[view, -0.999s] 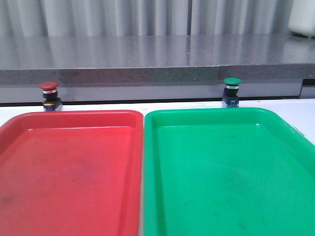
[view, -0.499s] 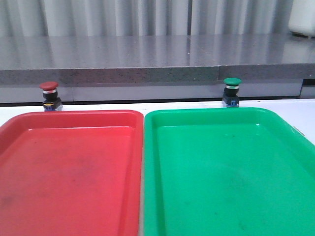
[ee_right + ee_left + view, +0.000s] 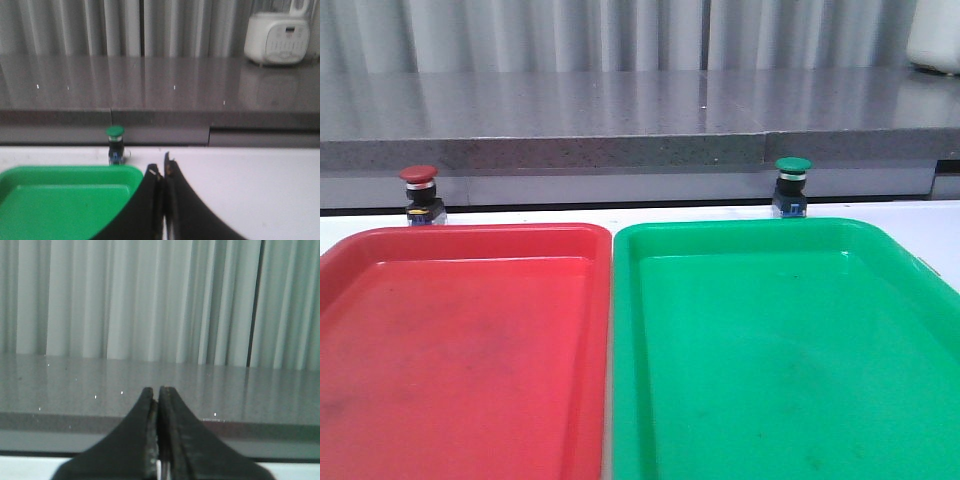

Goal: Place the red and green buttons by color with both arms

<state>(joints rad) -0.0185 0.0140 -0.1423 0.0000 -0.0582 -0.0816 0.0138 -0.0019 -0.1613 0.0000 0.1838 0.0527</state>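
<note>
The red button (image 3: 418, 193) stands upright on the white table just behind the red tray (image 3: 460, 240). The green button (image 3: 792, 185) stands upright behind the green tray (image 3: 750, 232); it also shows in the right wrist view (image 3: 115, 144), beyond the green tray's corner (image 3: 65, 172). Neither arm shows in the front view. My left gripper (image 3: 157, 390) is shut and empty, facing the grey ledge and curtain. My right gripper (image 3: 163, 167) is shut and empty, near the green tray's right corner, short of the green button.
A grey stone ledge (image 3: 640, 140) runs along the back of the table, with a pleated curtain behind it. A white appliance (image 3: 279, 37) stands on the ledge at the far right. White tabletop (image 3: 250, 185) lies right of the green tray.
</note>
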